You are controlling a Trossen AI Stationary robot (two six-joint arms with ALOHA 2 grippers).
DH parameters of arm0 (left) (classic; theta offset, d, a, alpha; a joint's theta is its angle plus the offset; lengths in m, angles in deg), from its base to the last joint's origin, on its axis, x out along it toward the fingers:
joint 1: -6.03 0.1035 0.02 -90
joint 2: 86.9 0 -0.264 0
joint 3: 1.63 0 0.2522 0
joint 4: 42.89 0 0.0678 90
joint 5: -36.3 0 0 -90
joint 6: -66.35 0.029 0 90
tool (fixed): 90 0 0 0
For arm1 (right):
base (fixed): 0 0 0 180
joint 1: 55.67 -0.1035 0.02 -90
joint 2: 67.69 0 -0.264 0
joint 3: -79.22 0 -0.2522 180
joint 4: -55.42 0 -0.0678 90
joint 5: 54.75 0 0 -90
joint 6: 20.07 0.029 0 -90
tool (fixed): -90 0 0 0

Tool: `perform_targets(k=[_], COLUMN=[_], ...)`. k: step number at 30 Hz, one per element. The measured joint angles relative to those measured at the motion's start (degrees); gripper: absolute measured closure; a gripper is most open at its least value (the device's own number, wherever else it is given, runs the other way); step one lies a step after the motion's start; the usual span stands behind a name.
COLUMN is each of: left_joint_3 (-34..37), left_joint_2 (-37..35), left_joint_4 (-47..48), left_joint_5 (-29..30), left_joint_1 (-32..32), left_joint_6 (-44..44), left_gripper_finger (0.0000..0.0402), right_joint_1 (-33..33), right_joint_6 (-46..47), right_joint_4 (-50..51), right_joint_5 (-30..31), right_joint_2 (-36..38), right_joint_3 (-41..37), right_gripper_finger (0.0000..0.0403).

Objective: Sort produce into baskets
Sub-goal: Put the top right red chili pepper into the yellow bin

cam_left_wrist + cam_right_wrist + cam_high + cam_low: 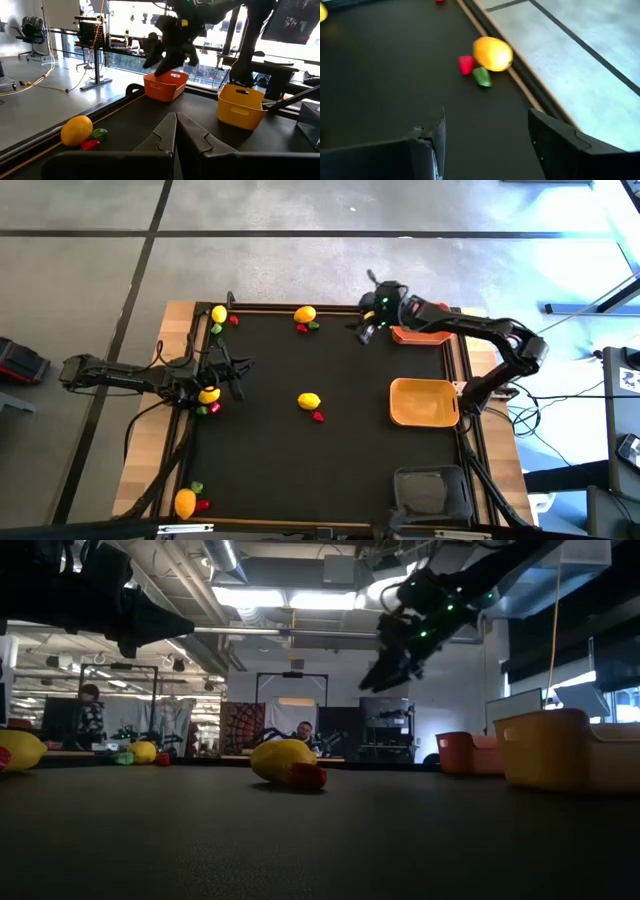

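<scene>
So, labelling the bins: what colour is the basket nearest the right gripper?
Bright orange, clearest in the left wrist view, just behind the right gripper.

Two dark, jointed arms. Right gripper [368, 321]: black, green indicator lights glowing on wrist. Left gripper [176, 131]: matte black wedge-shaped fingers. Black cables trail.

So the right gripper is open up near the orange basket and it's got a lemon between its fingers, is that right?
Not quite. The right gripper is open near the orange basket, but nothing sits between its fingers; the right wrist view shows the gap bare, and the lemon lies on the table beyond it.
</scene>
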Motion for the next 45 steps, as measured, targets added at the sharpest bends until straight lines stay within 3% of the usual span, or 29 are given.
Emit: perform_targets(k=[8,19,28,37,40,45], left_joint_3=[0.0,0.0,0.0,0.0,0.0,0.0], left_joint_2=[0.0,0.1,0.1,0.1,0.1,0.1], left_joint_4=[0.0,0.0,0.0,0.0,0.0,0.0], left_joint_5=[0.0,0.0,0.0,0.0,0.0,0.0], left_joint_1=[0.0,0.0,0.0,0.0,0.0,0.0], left_joint_6=[-0.8,-2.9,-2.9,-6.8,-6.8,-5.9], left_gripper_finger=[0.0396,0.0396,0.0396,0.0396,0.0396,0.0396], right_joint_1=[-4.1,-4.1,-4.1,-4.1,-4.1,-4.1], right_joint_6=[-0.5,-2.1,0.5,0.1,0.1,0.1], right_joint_4=[-8.5,-22.1,-22.1,-29.2,-27.0,-13.4], right_joint_5=[0.0,0.1,0.1,2.5,2.4,2.1], right_joint_2=[-9.2,-19.6,-20.4,-20.5,-22.1,-27.2], right_joint_3=[0.0,0.0,0.0,0.2,3.3,14.6], right_gripper_finger=[0.0189,0.0189,0.0189,0.0189,0.0189,0.0189])
